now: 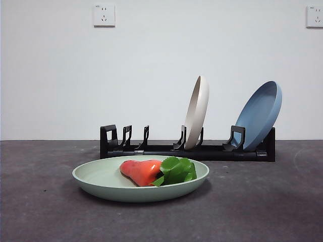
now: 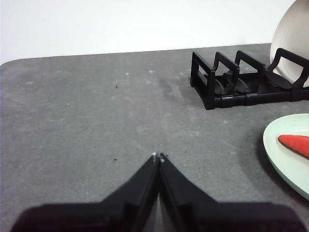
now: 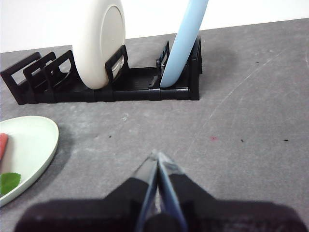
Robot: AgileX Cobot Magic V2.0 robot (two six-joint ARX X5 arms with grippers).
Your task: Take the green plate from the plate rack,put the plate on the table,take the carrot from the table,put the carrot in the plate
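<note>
The green plate (image 1: pixel 101 177) lies flat on the dark grey table (image 1: pixel 40 212), in front of the plate rack (image 1: pixel 166 149). The carrot (image 1: pixel 143 171) rests inside it, leafy top pointing right. The plate's edge also shows in the left wrist view (image 2: pixel 285 154) and the right wrist view (image 3: pixel 29 145). My left gripper (image 2: pixel 158 155) is shut and holds nothing, hovering over bare table left of the plate. My right gripper (image 3: pixel 157 155) is shut and holds nothing, over bare table right of the plate. Neither arm shows in the front view.
A cream-white plate (image 1: pixel 197 112) and a blue plate (image 1: pixel 260 115) stand upright in the rack's right slots. The rack's left slots hold nothing. A white wall with two sockets rises behind the table.
</note>
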